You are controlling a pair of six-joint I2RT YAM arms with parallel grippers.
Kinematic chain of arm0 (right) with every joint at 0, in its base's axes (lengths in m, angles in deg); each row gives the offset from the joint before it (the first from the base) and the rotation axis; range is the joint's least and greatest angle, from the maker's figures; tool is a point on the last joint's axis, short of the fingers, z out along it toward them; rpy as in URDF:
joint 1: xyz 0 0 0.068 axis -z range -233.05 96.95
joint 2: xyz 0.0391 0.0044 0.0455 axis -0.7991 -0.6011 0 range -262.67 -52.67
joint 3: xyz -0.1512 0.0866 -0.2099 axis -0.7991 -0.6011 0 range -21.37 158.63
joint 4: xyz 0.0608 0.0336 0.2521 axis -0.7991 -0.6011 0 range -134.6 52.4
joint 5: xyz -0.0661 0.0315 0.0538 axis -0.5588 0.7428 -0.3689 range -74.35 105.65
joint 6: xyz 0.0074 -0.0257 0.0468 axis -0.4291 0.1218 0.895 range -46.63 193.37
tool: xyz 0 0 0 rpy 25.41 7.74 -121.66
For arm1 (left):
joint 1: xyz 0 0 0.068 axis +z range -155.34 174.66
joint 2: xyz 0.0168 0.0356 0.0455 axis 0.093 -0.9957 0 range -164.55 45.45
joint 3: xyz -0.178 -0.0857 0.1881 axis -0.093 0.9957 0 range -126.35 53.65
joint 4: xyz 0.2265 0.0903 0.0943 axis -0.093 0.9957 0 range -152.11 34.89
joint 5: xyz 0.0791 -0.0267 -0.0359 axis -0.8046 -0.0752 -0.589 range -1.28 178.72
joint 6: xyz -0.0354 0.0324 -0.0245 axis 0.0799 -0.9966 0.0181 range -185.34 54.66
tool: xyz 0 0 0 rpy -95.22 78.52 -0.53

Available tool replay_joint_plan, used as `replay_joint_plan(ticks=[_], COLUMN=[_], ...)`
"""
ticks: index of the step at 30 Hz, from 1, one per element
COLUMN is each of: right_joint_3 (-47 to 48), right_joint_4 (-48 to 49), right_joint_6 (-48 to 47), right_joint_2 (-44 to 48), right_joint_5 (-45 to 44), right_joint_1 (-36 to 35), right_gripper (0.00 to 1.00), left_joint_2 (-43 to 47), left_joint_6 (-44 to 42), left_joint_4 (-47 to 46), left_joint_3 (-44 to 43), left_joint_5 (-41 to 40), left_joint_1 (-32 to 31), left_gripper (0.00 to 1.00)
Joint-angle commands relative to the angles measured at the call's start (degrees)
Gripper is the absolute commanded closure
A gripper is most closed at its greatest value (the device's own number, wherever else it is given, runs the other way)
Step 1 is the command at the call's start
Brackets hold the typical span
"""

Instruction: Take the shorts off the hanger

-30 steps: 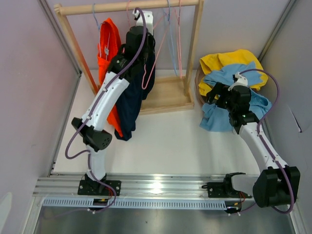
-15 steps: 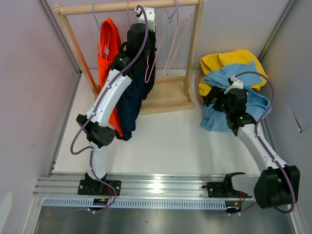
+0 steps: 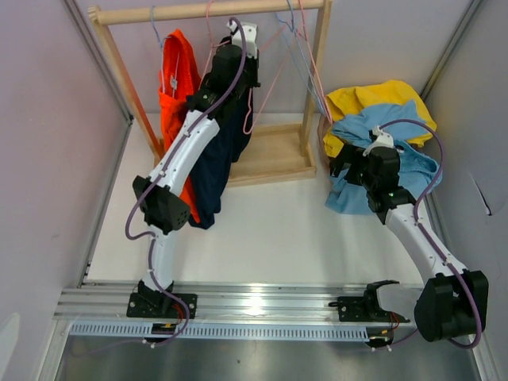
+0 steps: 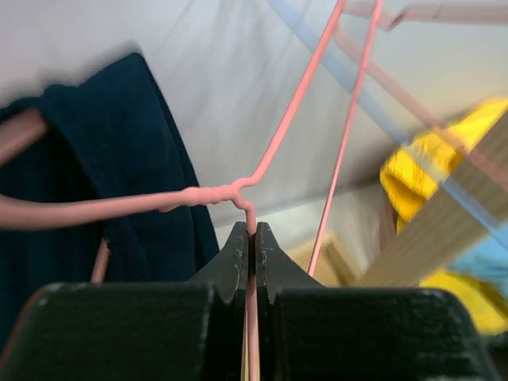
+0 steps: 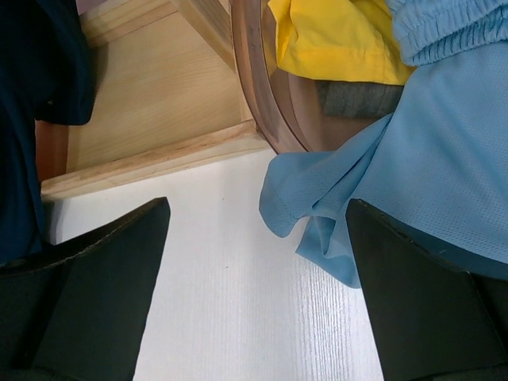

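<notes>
Dark navy shorts (image 3: 211,171) hang from a pink wire hanger (image 4: 213,194) on the wooden rack (image 3: 206,11); in the left wrist view the shorts (image 4: 119,159) drape over the hanger's left arm. My left gripper (image 3: 241,37) is up by the rail. Its jaws (image 4: 254,232) are shut on the hanger's pink wire just under the twisted neck. My right gripper (image 3: 346,161) hovers low over the white table by the basket, open (image 5: 255,205), with nothing between its fingers.
An orange garment (image 3: 176,71) hangs at the rack's left end. Empty pink and blue hangers (image 3: 305,49) swing at the right end near the post. A brown basket (image 5: 255,87) holds yellow (image 3: 373,97) and light blue clothes (image 3: 373,127); blue cloth spills over its rim.
My left gripper has moved down and right along the rail with the pink hanger. The empty hangers have swung right towards the post. The right gripper has edged slightly left.
</notes>
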Motion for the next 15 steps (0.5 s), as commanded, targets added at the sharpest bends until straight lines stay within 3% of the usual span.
replay_joint_plan(ticks=[1,4,6,11,15], right_joint_3=[-0.54,-0.8,-1.07,-1.68,-1.51], right_joint_4=[2.07,2.33,2.68,3.65,3.3], right_joint_6=[-0.44,-0.17,0.18,0.79,0.71], right_joint_2=[1.57,1.92,2.27,2.62,2.97], right_joint_5=[-0.58,-0.58,-0.58,-0.4,-0.49], right_joint_1=[-0.57,-1.01,-1.18,-2.41,-3.47], right_gripper=[0.0,0.0,0.0,0.01,0.01], left_joint_2=[9.18,18.33,25.29,34.52,39.1], left_joint_6=[1.82,1.48,1.12,-0.28,-2.13], left_joint_4=[-2.43,-6.74,-5.27,-0.07,3.27], left_joint_3=[10.46,26.3,30.73,37.41,36.82], left_joint_5=[1.43,-1.54,-2.87,-9.28,-15.96], left_joint_1=[-0.38,-2.31,-4.06,-7.93,-10.92], left_gripper=[1.0,1.0,1.0,1.0,1.0])
